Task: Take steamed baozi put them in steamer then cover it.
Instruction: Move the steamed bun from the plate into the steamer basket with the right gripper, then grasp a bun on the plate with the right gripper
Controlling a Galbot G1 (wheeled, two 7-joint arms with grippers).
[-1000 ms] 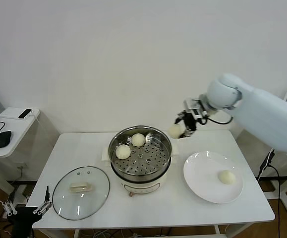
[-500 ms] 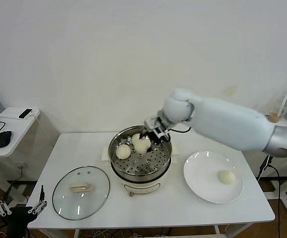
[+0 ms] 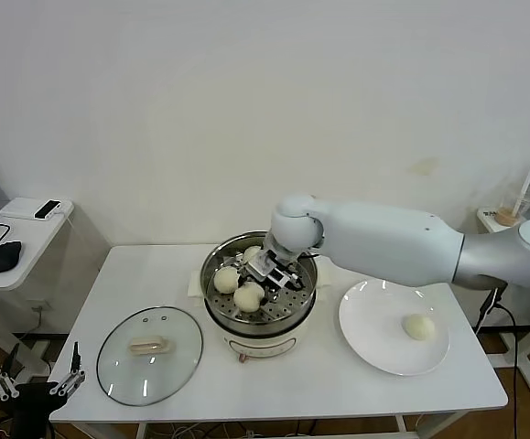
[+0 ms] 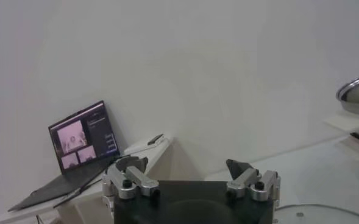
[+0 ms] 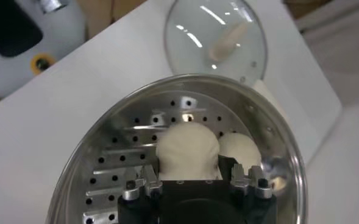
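- The right hand (image 3: 257,281) reaches down inside the steamer (image 3: 308,276), its fingers clamped on a steamed baozi (image 3: 249,295) held low over the perforated floor.
- In the right wrist view that baozi (image 5: 188,151) sits between the fingers and hides most of their tips; whether it touches the floor cannot be told.
- Two more baozi lie in the basket: one (image 3: 227,279) by its left wall, another (image 3: 252,254) toward the back, partly hidden by the hand.
- A fourth baozi (image 3: 418,326) rests on the white plate (image 3: 371,327) to the right of the steamer.
- The glass cover (image 3: 178,355) lies flat on the bench (image 3: 319,389) to the left of the steamer, handle up.
- The left hand (image 4: 191,177) hangs low beyond the bench's left front corner, fingers spread apart and holding nothing; the head view shows only part of it.
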